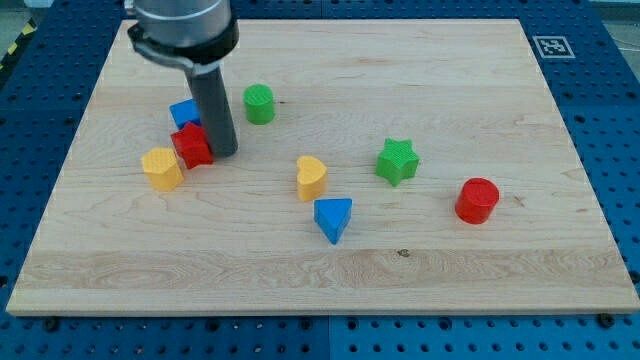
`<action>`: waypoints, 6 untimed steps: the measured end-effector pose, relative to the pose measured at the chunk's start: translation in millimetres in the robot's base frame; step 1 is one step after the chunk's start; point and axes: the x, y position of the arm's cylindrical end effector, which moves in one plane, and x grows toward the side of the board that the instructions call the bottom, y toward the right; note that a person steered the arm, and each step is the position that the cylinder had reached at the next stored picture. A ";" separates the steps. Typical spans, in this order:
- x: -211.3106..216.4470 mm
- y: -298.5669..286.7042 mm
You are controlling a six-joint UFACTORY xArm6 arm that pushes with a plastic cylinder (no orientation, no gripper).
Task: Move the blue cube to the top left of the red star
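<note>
The blue cube sits at the view's left, partly hidden behind my rod. The red star lies just below it, touching or nearly touching it. My tip rests on the board just right of the red star and below-right of the blue cube. The rod rises up to the arm's dark body at the view's top left.
A yellow block lies left-below the red star. A green cylinder is right of the rod. A yellow heart-like block, a blue triangle, a green star and a red cylinder lie toward the right.
</note>
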 end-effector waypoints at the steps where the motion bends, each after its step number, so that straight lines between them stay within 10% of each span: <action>1: -30.3 0.0; 6: -40.7 -46.6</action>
